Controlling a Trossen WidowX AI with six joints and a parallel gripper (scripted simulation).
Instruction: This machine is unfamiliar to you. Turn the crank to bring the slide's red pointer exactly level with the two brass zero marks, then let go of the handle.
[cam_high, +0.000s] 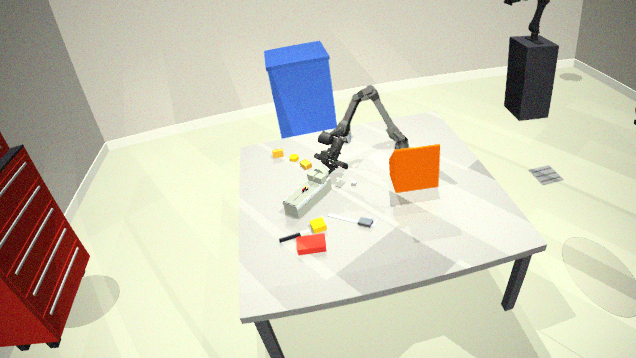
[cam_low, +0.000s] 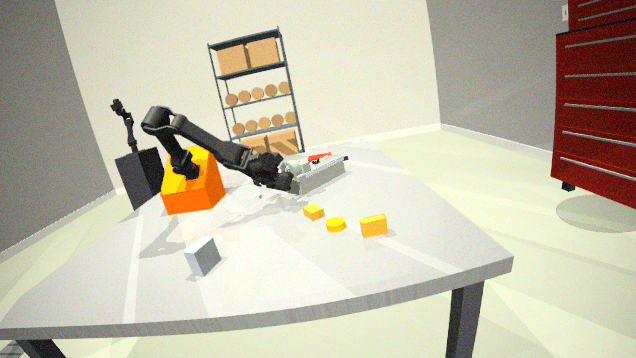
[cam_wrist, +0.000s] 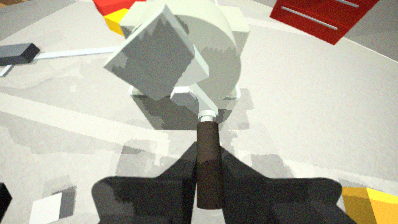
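Observation:
The pale grey-green machine (cam_high: 306, 201) (cam_low: 324, 178) (cam_wrist: 222, 55) stands on the table, with its round crank housing at the arm's end. A small red pointer (cam_high: 304, 189) shows on top of the slide in the top view. The brass zero marks are too small to make out, so the pointer's level against them cannot be told. The dark brown crank handle (cam_wrist: 208, 135) points toward the wrist camera, joined to a pale crank arm (cam_wrist: 204, 102). My gripper (cam_wrist: 204, 145) (cam_high: 331, 168) (cam_low: 288, 183) is shut on this handle, with one black finger on each side.
A yellow block (cam_high: 318, 225), a red block (cam_high: 311, 244) and a grey-headed tool (cam_high: 365, 222) lie near the machine. Several yellow pieces (cam_low: 313, 211) (cam_high: 305, 164) lie on its other side. An orange block (cam_high: 416, 169) (cam_low: 195, 198) stands by the arm's base, a grey block (cam_low: 203, 256) farther off.

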